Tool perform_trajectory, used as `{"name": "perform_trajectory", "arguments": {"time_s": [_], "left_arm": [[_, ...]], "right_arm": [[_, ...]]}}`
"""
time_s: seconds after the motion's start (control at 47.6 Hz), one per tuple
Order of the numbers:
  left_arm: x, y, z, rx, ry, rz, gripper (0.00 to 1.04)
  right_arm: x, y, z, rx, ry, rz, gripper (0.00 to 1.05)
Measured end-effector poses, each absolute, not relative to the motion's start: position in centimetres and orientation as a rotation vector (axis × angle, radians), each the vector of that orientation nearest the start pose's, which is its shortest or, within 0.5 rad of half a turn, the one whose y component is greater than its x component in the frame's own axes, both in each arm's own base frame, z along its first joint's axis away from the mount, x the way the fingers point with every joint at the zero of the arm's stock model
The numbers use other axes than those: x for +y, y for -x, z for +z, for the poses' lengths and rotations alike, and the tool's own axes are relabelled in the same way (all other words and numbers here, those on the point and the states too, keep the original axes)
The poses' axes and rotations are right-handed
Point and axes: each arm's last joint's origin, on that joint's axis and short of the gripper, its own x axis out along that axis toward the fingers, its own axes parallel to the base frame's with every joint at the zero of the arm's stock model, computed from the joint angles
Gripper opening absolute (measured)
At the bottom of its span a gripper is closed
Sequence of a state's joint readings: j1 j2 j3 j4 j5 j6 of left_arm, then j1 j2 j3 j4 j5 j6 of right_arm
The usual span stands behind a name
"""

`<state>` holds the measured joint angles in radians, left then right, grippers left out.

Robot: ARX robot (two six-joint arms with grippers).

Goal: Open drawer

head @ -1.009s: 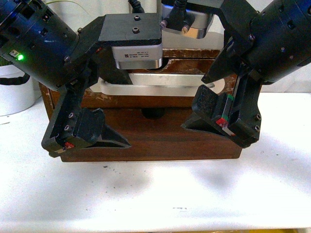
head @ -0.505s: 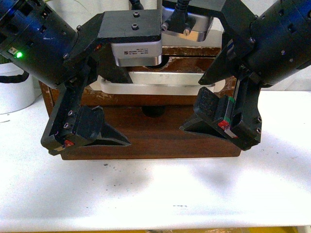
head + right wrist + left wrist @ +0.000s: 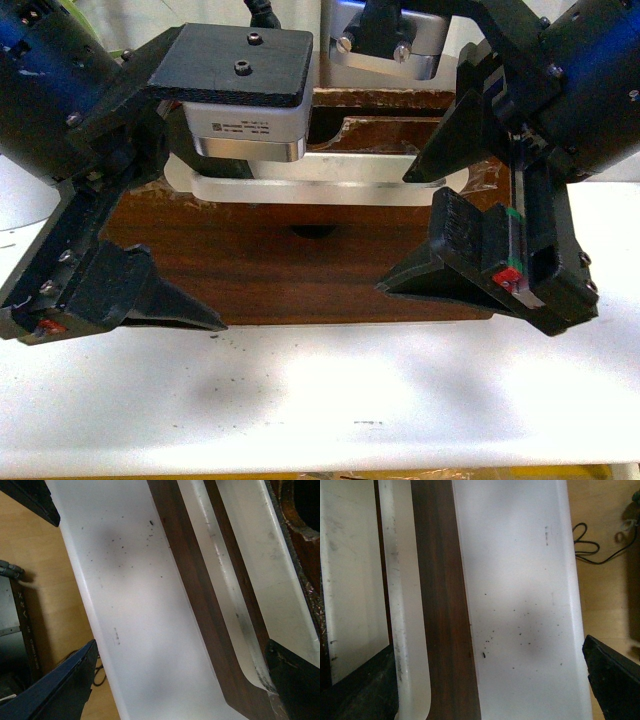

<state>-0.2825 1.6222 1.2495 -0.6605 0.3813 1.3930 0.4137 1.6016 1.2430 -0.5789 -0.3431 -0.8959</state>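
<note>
The dark brown drawer point(image 3: 420, 125) sits at the top of a wooden cabinet, with its long white bar handle point(image 3: 330, 185) across the front. Below it is a plain front point(image 3: 300, 270) with only a notch. My left gripper point(image 3: 190, 240) and right gripper point(image 3: 425, 225) are both open in front of the cabinet, the left one with a finger hooked behind the handle. In the left wrist view the handle point(image 3: 407, 605) and a brown strip point(image 3: 440, 605) lie between the open fingers point(image 3: 610, 680). The right wrist view shows the handle point(image 3: 220, 580) beside its open gripper point(image 3: 175, 690).
The cabinet stands on a white table point(image 3: 330, 400). Its front edge runs along the bottom of the front view. A white container point(image 3: 15, 200) stands at the back left. A black cable point(image 3: 592, 547) lies on the wooden floor beyond the table edge.
Both grippers have come nearer the camera and spread apart, the left one down and to the left, the right one down and to the right. The handle has come a little toward the camera.
</note>
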Motion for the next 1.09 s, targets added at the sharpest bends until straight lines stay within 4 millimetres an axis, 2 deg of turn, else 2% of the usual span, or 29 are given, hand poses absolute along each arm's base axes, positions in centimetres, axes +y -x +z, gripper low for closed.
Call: {"name": "perform_trajectory", "arguments": {"time_s": [0.168, 0.421, 0.526, 0.757, 1.093], "left_arm": [[-10.2, -30.1, 25.5, 0.443, -1.170, -1.265, 0.99], [-9.7, -26.3, 25.8, 0.409, -1.190, -1.341, 0.99], [-9.7, -25.2, 26.1, 0.376, -1.192, -1.356, 0.99], [-10.0, -24.1, 27.1, 0.292, -1.188, -1.381, 0.98], [-10.2, -24.9, 28.2, 0.120, -1.098, -1.301, 0.98]], "right_arm": [[14.5, -29.0, 26.0, 0.583, 0.840, 1.123, 0.96], [15.0, -25.5, 25.8, 0.582, 0.874, 1.210, 0.96], [15.0, -24.9, 25.7, 0.573, 0.871, 1.220, 0.96], [14.7, -24.1, 26.1, 0.544, 0.853, 1.223, 0.96], [13.9, -24.6, 27.3, 0.402, 0.771, 1.141, 0.96]]}}
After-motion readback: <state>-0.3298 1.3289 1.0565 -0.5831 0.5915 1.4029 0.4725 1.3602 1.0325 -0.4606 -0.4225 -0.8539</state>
